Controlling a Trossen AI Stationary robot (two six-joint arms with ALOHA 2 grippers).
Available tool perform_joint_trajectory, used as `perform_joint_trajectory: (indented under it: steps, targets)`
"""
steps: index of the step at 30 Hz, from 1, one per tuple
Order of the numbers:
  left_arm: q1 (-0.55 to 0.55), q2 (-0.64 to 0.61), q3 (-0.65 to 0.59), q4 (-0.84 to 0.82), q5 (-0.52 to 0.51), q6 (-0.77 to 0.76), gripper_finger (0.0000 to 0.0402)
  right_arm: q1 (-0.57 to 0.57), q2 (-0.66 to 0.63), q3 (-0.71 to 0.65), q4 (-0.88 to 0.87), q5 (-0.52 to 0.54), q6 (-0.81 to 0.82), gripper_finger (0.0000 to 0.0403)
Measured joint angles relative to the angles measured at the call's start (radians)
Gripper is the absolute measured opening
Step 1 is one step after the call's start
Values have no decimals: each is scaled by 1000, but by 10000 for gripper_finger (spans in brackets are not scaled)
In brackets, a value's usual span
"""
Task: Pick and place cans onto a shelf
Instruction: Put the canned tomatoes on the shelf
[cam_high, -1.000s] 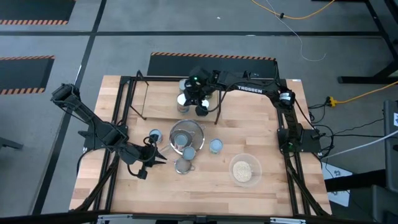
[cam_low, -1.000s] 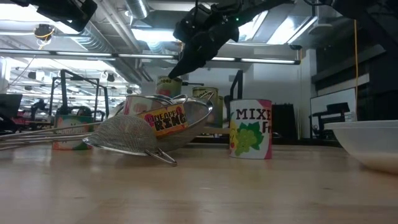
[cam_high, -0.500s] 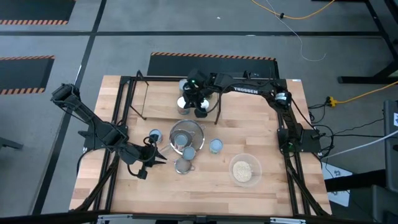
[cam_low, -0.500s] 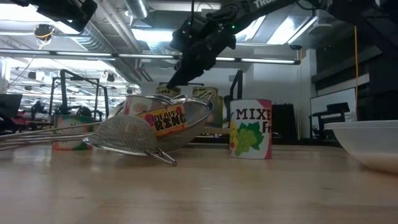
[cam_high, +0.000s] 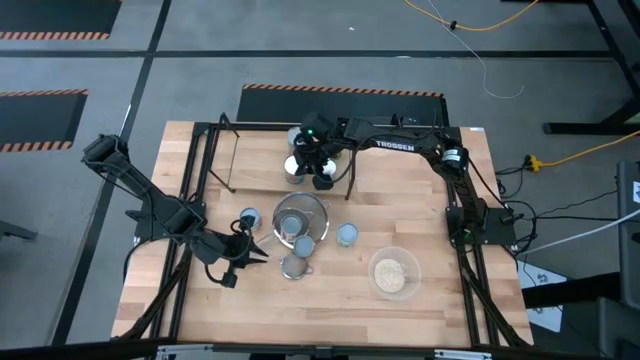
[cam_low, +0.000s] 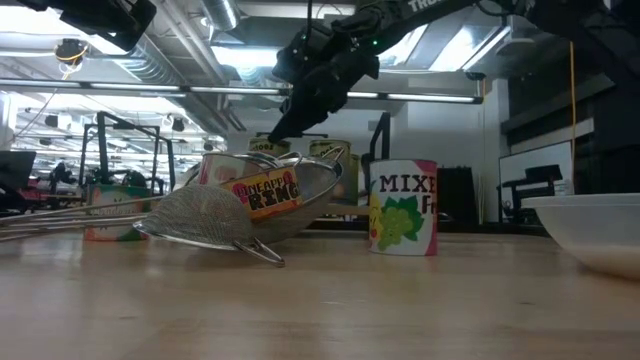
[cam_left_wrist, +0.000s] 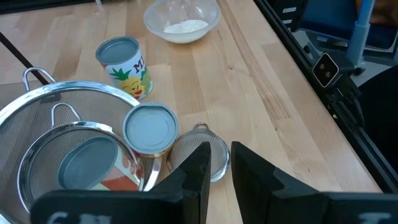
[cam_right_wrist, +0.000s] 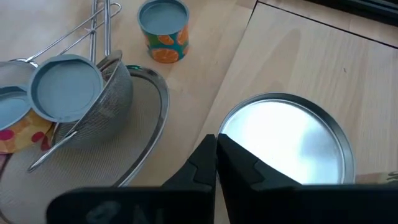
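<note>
My right gripper (cam_high: 316, 163) is shut over the shelf (cam_high: 228, 150) at the table's far side. Its fingertips (cam_right_wrist: 216, 146) stand at the rim of a white-topped can (cam_right_wrist: 287, 140), which stands upright on the shelf's board (cam_high: 293, 166). A second white-topped can (cam_high: 324, 180) stands beside it. Two light-blue-topped cans (cam_right_wrist: 66, 87) lie in a mesh strainer (cam_high: 300, 222). Two more stand on the table (cam_high: 248, 218) (cam_high: 347, 234). My left gripper (cam_left_wrist: 220, 163) waits, narrowly open and empty, near the left front (cam_high: 248, 252). My right gripper's shut fingertips come slanting down at the near rim (cam_right_wrist: 231, 134) of the white-topped can's top. I cannot tell whether they touch it. The can stands upright on the shelf's board.
A large strainer (cam_left_wrist: 56, 112) and a small one (cam_high: 296, 266) lie mid-table. A glass bowl of beige stuff (cam_high: 393, 272) stands at the near right. The shelf's black upright rods (cam_high: 352, 170) stand close around my right gripper. Bare wood lies at the right (cam_high: 420, 200).
My right gripper has gone a little down over the shelf. It has stayed shut. The white-topped can at its fingertips has come down too; the other cans have kept their places.
</note>
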Motion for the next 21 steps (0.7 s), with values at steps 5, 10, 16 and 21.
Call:
perform_joint_trajectory:
  steps: [5,10,16,21]
  targets:
    - [0,0,0,0,0,0,56,0,0,0,-1,1,0,18]
    - [0,0,0,0,-2,0,56,0,0,0,-1,1,0,19]
    - [0,0,0,0,-2,0,56,0,0,0,-1,2,0,33]
    - [0,0,0,0,-2,0,56,0,-1,0,-1,2,1,62]
